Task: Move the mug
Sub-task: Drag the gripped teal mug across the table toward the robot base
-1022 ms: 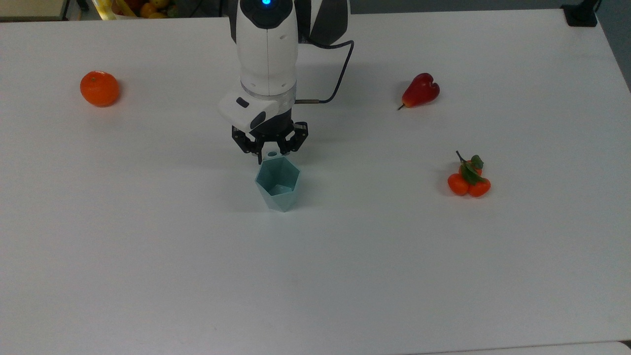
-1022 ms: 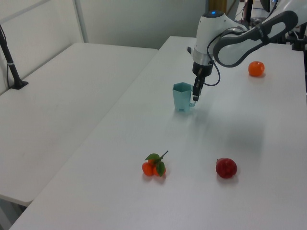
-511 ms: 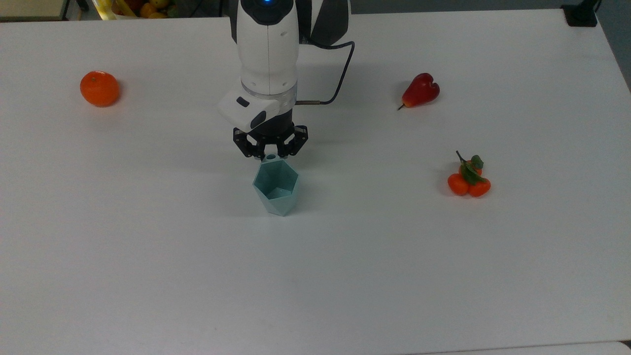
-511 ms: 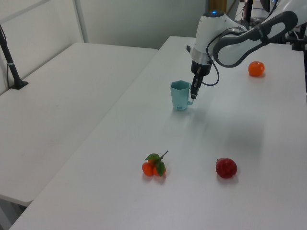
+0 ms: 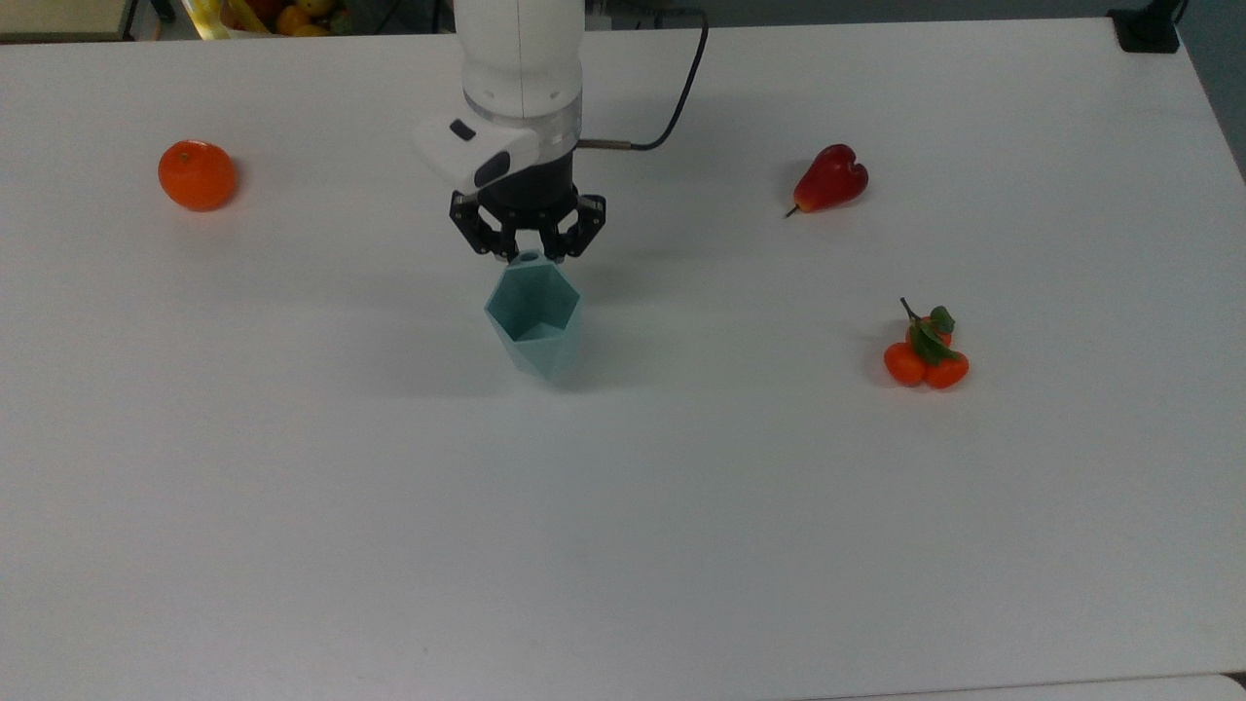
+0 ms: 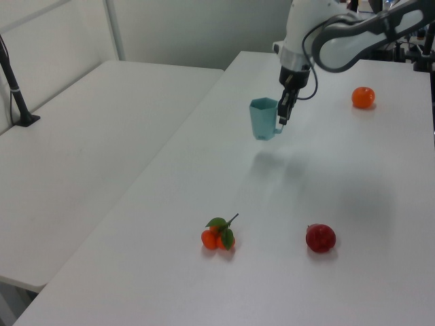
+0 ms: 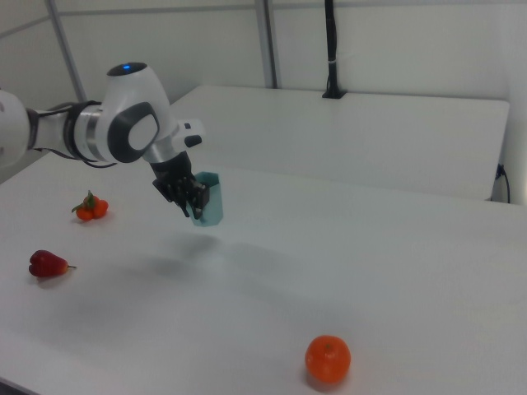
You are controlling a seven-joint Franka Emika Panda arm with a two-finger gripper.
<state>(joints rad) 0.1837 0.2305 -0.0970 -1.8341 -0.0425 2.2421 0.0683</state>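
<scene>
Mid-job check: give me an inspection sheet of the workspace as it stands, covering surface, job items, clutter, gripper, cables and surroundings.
Surface: white table, bare apart from the fruit listed below; no spills seen.
Job's things: mug is pale teal, faceted, upright and lifted off the table, its shadow lying apart beneath it in the left view.
Clutter: orange, red pear-shaped fruit and cluster of small orange fruits with leaves, all apart from the mug.
Grippers: gripper has its jaws shut on the mug's handle.
Cables: black cable runs from the wrist up along the arm, off the table.
Surroundings: second white table alongside; black post on the far table.
</scene>
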